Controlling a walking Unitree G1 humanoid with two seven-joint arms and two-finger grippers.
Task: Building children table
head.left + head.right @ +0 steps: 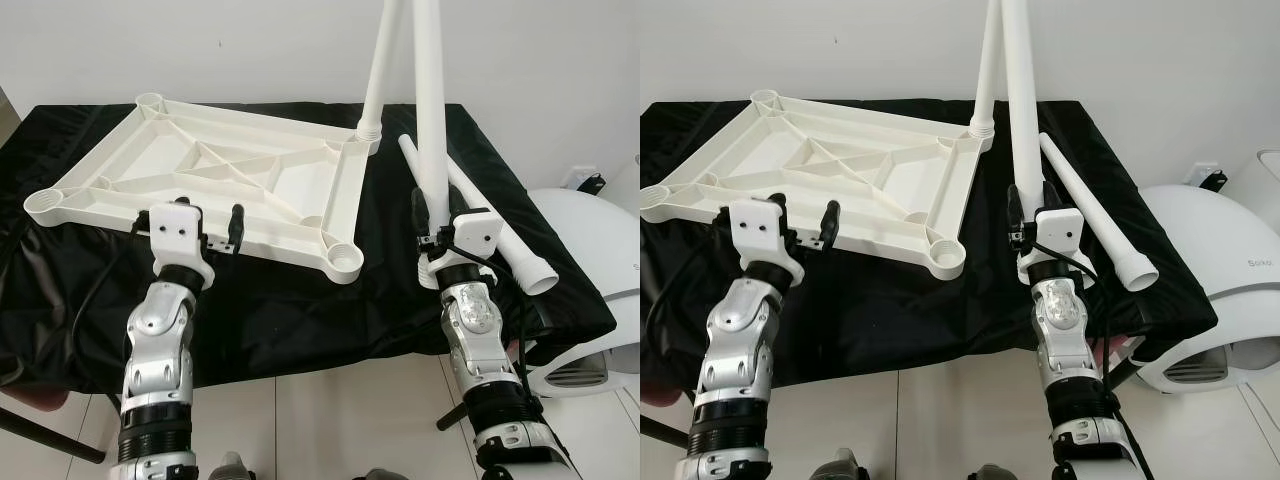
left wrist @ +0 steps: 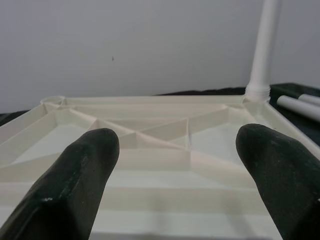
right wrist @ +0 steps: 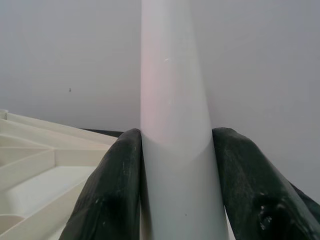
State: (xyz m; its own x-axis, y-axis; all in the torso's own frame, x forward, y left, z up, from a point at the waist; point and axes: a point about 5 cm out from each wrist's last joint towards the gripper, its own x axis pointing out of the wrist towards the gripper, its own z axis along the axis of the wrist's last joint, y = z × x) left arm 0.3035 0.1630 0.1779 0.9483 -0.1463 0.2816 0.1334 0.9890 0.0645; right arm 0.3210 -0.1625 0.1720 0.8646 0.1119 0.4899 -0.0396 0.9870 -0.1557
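white ribbed tabletop [image 1: 220,175] upside down, right claw [image 3: 175,165] clamped on tapered leg [image 1: 432,120], left claw [image 2: 175,165] apart

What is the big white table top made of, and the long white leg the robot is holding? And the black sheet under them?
The table top looks like moulded white plastic: smooth, matte, with ribs on its underside. The leg held by the right gripper seems the same plastic, smooth with a slight sheen. The black sheet looks like soft cloth, since it wrinkles and drapes over the edge.
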